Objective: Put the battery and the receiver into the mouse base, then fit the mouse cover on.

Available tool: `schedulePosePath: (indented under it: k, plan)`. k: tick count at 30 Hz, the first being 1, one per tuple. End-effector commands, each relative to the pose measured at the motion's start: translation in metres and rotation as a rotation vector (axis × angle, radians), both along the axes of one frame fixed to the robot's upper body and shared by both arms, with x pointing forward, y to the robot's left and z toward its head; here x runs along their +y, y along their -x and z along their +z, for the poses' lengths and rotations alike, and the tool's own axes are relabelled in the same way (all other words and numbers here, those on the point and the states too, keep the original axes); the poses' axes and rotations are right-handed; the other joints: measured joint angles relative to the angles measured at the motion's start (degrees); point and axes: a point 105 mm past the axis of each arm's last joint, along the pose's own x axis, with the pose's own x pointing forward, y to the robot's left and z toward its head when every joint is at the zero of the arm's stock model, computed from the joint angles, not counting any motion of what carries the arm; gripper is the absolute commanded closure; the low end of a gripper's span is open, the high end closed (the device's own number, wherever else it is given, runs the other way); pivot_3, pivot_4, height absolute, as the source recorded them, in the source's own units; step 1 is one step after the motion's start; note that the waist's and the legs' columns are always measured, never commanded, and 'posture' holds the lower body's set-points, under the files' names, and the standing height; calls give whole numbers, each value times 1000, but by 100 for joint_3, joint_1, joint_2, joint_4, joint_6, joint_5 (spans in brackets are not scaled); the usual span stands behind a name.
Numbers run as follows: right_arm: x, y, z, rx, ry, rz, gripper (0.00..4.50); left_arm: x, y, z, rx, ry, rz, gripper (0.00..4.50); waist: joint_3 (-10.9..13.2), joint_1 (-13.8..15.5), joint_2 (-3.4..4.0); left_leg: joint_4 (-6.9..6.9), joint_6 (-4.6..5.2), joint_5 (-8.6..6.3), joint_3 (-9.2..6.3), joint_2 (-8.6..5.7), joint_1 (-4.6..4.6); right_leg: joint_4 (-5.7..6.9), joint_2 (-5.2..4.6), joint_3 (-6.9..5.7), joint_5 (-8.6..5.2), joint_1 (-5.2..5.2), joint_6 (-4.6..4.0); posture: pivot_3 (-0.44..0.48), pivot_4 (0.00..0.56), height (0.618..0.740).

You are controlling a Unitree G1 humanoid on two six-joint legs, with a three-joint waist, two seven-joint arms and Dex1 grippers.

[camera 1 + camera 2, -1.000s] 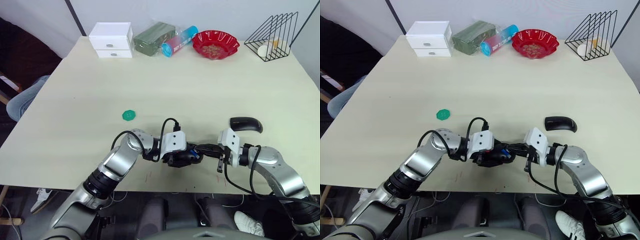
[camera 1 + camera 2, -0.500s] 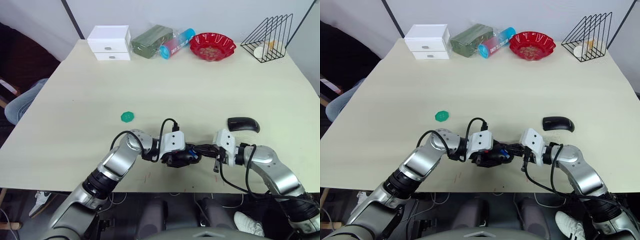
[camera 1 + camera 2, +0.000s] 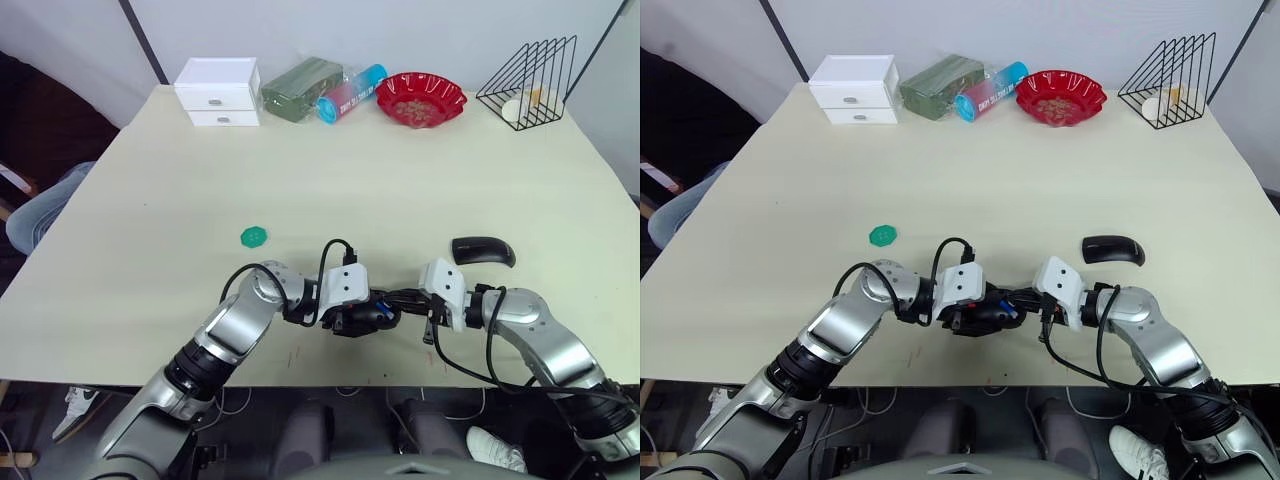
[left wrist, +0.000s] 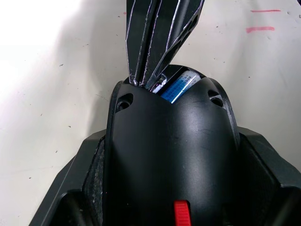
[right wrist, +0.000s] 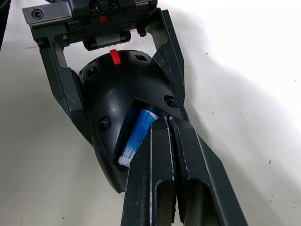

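battery [image 5: 137,137] in mouse base [image 5: 123,106], mouse cover [image 3: 482,250] right

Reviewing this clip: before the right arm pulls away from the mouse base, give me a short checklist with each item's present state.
1. Mouse base clamped between the left gripper fingers: ok.
2. Battery inside the base's slot: ok, though it lies slanted, one end near the slot edge.
3. Battery fully seated: cannot tell.
4. Right gripper shut, its tips at the slot beside the battery: ok.
5. Receiver in the base: cannot tell.
6. Mouse cover lying free on the table, apart from both arms: ok.
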Motion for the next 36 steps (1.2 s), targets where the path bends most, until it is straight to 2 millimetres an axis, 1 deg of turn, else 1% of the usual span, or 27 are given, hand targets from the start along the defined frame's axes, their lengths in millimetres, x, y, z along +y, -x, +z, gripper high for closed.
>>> schedulePosePath:
  k: [1,6,7,9,11,13,17,19,22,26,27,28,29,30,31,32,33,36]
  plan:
    - [-11,5,-19,57,12,-28,4417,8,3,-14,29,-58,11,1559,1,2,1,0,0,0,0,0,0,0,0,0,0,0,0,0,150,740]
    - [-13,-3,12,-41,-107,-49,4417,8,3,-14,25,-58,11,1559,6,2,5,0,0,0,0,0,-3,0,0,0,0,-2,0,0,150,740]
    - [-14,-4,16,-52,-117,-54,4417,8,2,-14,24,-58,11,1559,9,3,8,0,0,0,0,0,-4,0,0,0,0,-2,0,0,150,740]
    - [-16,-2,26,-50,-159,-61,4417,8,2,-14,22,-57,10,1559,13,6,9,0,0,0,0,0,-6,-1,0,0,0,-3,0,0,150,740]
    - [-20,2,32,-63,-170,-56,4417,8,2,-14,21,-56,11,1559,19,10,15,0,0,0,-1,0,-9,-2,0,-1,0,-3,0,0,150,740]
    - [-27,7,34,-78,-161,-60,4417,8,2,-14,20,-56,11,1559,22,10,20,0,0,0,-2,0,-10,-3,-1,-1,0,-4,0,0,150,740]
    - [-44,17,31,-89,-97,-63,4417,9,2,-15,19,-59,11,1559,26,12,22,0,0,0,-1,0,-10,-3,-1,-1,0,-4,1,0,150,740]
    - [-51,20,33,-116,-100,-73,4417,9,1,-15,18,-59,14,1559,28,7,21,0,0,0,-2,-1,-10,-3,-1,-2,0,-4,1,0,150,740]
    - [-59,27,47,-173,-207,-71,4417,10,1,-15,16,-59,22,1559,30,4,23,0,0,0,-1,-1,-9,-2,0,-1,0,-3,1,0,150,740]
    - [-71,37,43,-131,-185,-56,4417,12,0,-14,14,-61,27,1559,33,3,23,0,0,0,-1,0,-10,-3,0,0,0,-3,1,0,150,740]
    - [-76,38,43,-130,-194,-63,4052,13,0,-14,14,-62,29,1559,33,3,24,0,0,0,-1,0,-9,-3,0,0,0,-3,1,0,150,740]
    - [-82,40,44,-130,-201,-71,3936,13,0,-14,14,-62,30,1559,33,3,24,0,0,0,-1,0,-9,-3,0,0,0,-3,1,0,150,740]
    - [-86,41,45,-130,-206,-76,3674,13,0,-14,13,-62,31,1559,33,3,24,0,0,0,-2,0,-9,-3,0,0,-1,-3,1,0,150,740]
    - [-91,43,45,-133,-205,-81,3282,14,0,-15,14,-63,32,1559,33,3,24,0,0,0,-2,0,-9,-2,0,0,-1,-3,1,0,150,740]
    - [-96,44,43,-144,-193,-84,2616,14,0,-15,14,-62,34,1559,33,1,24,0,0,0,-1,0,-9,-3,0,0,-1,-3,1,0,150,740]
    - [-101,46,43,-148,-194,-90,2297,15,0,-14,15,-60,37,1559,33,4,24,0,0,0,0,0,-8,-3,0,1,-1,-3,1,0,150,740]
    - [-104,47,42,-151,-196,-94,1639,15,0,-14,16,-59,39,1559,33,2,24,0,0,0,-1,0,-8,-3,0,0,-1,-2,1,0,150,740]
    - [-115,54,40,-132,-215,-84,479,15,-3,-13,8,-57,44,1559,34,3,25,0,0,0,0,0,-7,-2,0,1,-1,-3,0,0,150,740]
